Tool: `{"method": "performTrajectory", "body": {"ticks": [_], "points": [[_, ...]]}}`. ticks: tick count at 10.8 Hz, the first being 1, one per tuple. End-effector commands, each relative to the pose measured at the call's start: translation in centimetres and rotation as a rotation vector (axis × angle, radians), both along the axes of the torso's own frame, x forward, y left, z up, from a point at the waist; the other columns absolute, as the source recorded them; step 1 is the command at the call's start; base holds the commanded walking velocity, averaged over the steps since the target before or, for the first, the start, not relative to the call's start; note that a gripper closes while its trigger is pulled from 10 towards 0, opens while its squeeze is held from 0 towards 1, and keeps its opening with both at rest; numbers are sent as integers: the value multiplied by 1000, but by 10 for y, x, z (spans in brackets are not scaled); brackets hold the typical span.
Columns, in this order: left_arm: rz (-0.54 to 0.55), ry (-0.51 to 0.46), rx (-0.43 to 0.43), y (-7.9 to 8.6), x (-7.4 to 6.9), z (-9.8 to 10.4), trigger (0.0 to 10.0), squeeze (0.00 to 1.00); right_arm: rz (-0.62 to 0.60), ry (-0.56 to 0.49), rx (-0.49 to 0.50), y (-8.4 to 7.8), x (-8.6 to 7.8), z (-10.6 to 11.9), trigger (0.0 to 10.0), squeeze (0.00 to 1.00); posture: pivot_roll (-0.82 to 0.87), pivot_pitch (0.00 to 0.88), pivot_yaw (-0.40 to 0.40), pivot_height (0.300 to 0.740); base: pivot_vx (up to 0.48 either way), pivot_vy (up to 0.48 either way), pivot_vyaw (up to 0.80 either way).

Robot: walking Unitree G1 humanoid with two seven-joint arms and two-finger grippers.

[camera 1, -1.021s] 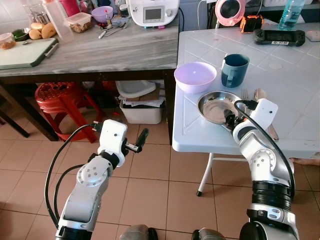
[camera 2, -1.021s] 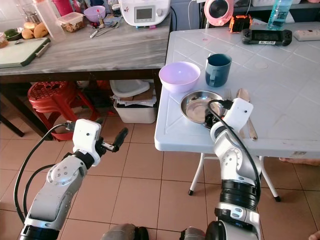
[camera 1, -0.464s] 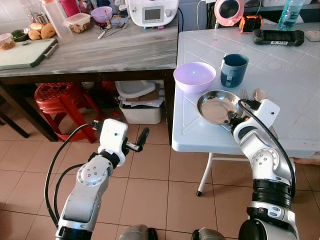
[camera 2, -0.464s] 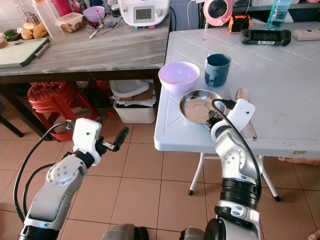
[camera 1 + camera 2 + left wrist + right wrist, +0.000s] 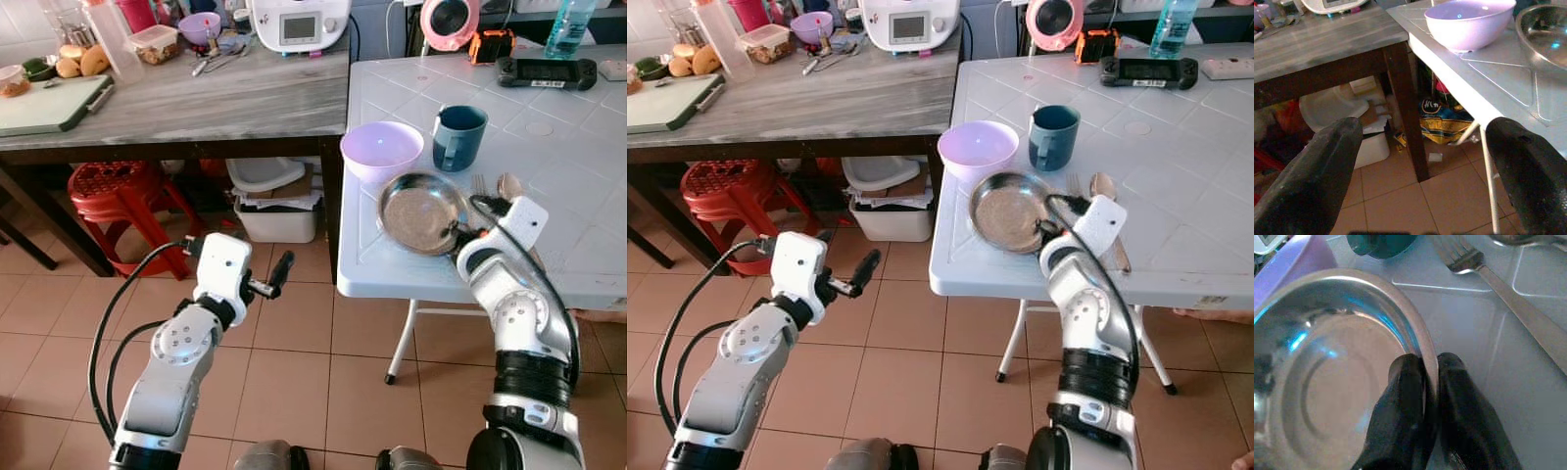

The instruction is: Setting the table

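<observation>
Pinching the near rim of the steel plate (image 5: 421,212), the right gripper (image 5: 1427,382) holds it tilted over the white table (image 5: 578,186); left gripper (image 5: 276,277), fingers spread, hangs over the floor. Beyond: bowl (image 5: 382,150), mug (image 5: 458,137), fork (image 5: 1488,274), spoon (image 5: 507,185).

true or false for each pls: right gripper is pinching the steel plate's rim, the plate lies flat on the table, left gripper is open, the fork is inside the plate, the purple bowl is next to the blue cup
1. The right gripper pinches the rim of the steel plate. True.
2. The plate lies flat on the white table. False: it is tilted, its edge away from the gripper raised.
3. The left gripper is open. True.
4. The fork is inside the plate. False: it lies on the table beside the plate.
5. The purple bowl is next to the blue cup. True.
</observation>
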State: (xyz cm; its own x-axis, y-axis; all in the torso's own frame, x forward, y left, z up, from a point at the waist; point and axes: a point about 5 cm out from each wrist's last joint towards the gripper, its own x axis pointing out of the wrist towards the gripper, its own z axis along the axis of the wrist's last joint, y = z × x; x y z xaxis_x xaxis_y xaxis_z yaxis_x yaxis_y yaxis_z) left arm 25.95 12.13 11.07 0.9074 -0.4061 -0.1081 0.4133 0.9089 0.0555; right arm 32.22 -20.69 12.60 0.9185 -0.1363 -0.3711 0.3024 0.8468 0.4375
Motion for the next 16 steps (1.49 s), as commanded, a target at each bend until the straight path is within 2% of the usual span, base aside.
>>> {"method": "performTrajectory", "body": {"ticks": [1,4,6,7,8,9,12,13,16], "points": [[12,-6,11,4,1,2,10000,0,6,23,13,3,1,-3,0,0,7,15,119,740,0,0,0],[13,-9,9,2,1,2,10000,0,6,22,13,4,2,-3,0,0,-1,4,110,740,0,0,0],[42,-2,4,3,5,-2,10000,0,50,-7,-23,10,0,1,0,0,-13,0,98,740,0,0,0],[71,3,7,4,9,-4,10000,0,83,-34,-71,15,0,4,0,0,-25,0,90,740,0,274,0],[84,-2,7,4,11,-5,10000,0,87,-43,-84,16,1,5,588,0,-30,0,89,740,0,439,0],[124,0,-21,6,15,-5,10000,0,139,-106,-77,25,1,12,10000,0,-38,0,81,740,0,480,0],[158,-31,-35,4,22,-4,10000,0,167,-194,-186,29,-1,22,10000,0,-44,0,61,740,0,477,0],[161,-51,-47,1,27,-2,10000,0,184,-191,-169,36,-4,18,10000,0,-51,0,49,740,0,480,0],[147,-110,-56,-5,34,1,10000,0,172,-228,-214,36,-5,20,10000,0,-53,0,30,740,231,372,0]]}}
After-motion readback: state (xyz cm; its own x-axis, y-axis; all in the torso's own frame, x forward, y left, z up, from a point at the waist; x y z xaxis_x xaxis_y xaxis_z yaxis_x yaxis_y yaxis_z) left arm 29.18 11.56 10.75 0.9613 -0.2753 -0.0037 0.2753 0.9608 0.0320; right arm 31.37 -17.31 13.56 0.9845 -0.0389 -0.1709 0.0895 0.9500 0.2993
